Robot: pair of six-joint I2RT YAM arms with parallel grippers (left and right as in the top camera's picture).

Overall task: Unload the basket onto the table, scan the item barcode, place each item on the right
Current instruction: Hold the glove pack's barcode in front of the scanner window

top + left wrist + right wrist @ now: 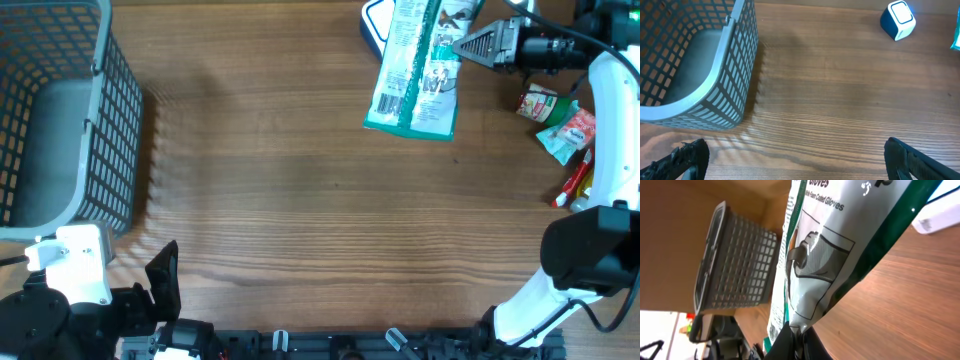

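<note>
Two grippers show. Our right gripper, upper right of the overhead view, pinches the edge of the glove packet, which overlaps the blue-and-white scanner. Our left gripper, lower left, stands wide and holds nothing.

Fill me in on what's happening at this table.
The right pincer is shut on the edge of a green and white glove packet, holding it over the blue and white scanner at the far side of the table. The left pincer sits open and empty near the grey basket.
</note>
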